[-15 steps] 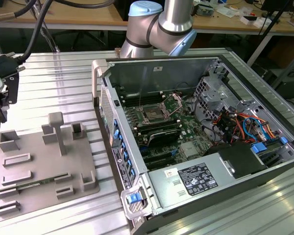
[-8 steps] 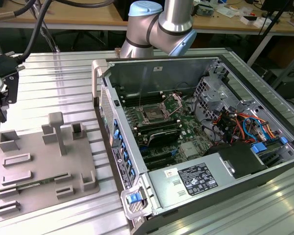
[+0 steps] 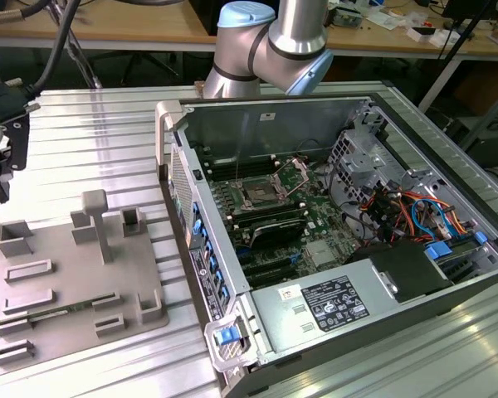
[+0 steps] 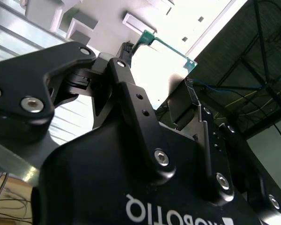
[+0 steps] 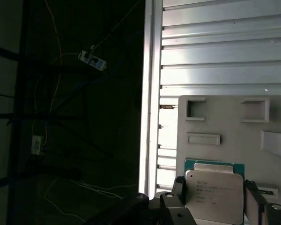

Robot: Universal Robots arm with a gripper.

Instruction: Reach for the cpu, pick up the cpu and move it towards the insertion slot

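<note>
The cpu [image 5: 214, 193], a silvery square chip with a green rim, sits between my gripper's [image 5: 215, 199] two black fingers in the first wrist view, high above the grey tray [image 5: 225, 124]. In the second wrist view the cpu [image 4: 165, 63] shows edge-on and bright, clamped by my gripper [image 4: 160, 70]. The gripper is shut on the cpu. The insertion slot [image 3: 257, 196], a silver-framed socket with a dark centre and wire lever, lies on the motherboard inside the open computer case, far to the exterior view's right of the tray [image 3: 66, 274].
The case wall [image 3: 178, 191] with its handle rises between tray and motherboard. The tray carries upright grey blocks [image 3: 95, 217]. The ribbed aluminium table [image 5: 215, 56] ends close by the gripper, with dark floor and cables beyond. The arm's elbow [image 3: 270, 46] stands behind the case.
</note>
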